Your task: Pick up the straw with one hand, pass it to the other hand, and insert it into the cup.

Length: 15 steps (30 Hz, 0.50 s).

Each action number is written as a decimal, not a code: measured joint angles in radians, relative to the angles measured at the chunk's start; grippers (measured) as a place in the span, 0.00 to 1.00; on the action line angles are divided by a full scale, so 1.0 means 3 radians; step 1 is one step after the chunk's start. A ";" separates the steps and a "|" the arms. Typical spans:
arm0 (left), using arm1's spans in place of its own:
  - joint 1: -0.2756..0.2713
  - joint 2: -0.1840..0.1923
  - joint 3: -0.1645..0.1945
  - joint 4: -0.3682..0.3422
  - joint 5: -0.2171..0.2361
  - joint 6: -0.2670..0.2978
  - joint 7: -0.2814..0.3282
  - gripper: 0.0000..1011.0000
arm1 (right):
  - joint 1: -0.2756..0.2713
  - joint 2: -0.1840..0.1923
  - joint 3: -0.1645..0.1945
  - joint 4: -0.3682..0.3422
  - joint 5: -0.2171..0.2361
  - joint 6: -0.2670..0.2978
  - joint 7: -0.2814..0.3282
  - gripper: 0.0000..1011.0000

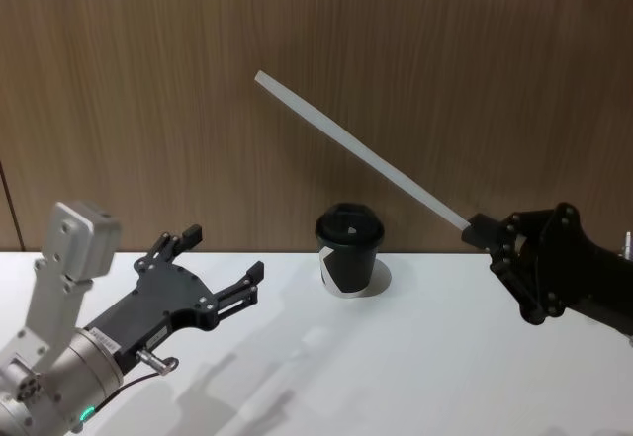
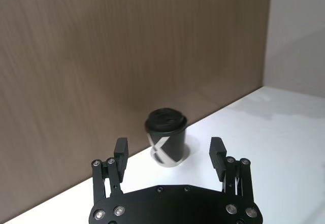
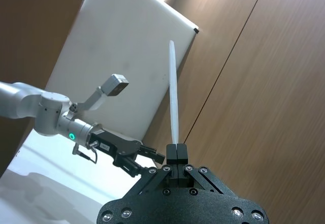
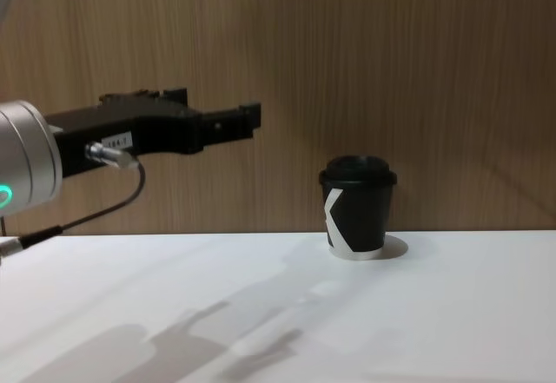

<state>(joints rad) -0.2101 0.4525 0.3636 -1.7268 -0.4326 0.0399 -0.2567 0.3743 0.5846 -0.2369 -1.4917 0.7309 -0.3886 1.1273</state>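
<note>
One thin white straw (image 1: 361,149), likely light and crushable, clamped in right end effector (image 1: 480,226): take mid-shaft gently with wide-spread left end effector (image 1: 225,251).

The black lidded cup (image 1: 349,250) stands upright on the surface (image 1: 415,357). The thin white straw (image 1: 361,152) slants high above the cup, its lower end pinched in the right claw (image 1: 483,231).
</note>
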 joint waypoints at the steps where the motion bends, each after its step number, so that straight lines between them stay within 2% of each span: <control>1: -0.0002 0.0009 -0.0025 -0.0012 -0.0075 0.0017 -0.0065 0.99 | 0.0000 0.0000 0.0000 0.0000 0.0000 0.0000 0.0001 0.00; 6: -0.0023 0.0019 -0.0082 -0.0031 -0.0328 0.0084 -0.0264 0.99 | 0.0002 0.0000 -0.0002 0.0002 0.0002 0.0000 0.0005 0.00; 9: -0.0052 0.0015 -0.0113 -0.0033 -0.0541 0.0151 -0.0419 0.99 | 0.0002 0.0000 -0.0003 0.0003 0.0003 0.0000 0.0007 0.00; 15: -0.0115 -0.0004 -0.0123 -0.0021 -0.0773 0.0233 -0.0608 0.99 | 0.0004 0.0000 -0.0004 0.0003 0.0006 0.0000 0.0010 0.00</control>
<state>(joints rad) -0.2446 0.4514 0.3267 -1.7330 -0.6644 0.1097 -0.4391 0.3755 0.5847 -0.2382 -1.4907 0.7326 -0.3886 1.1302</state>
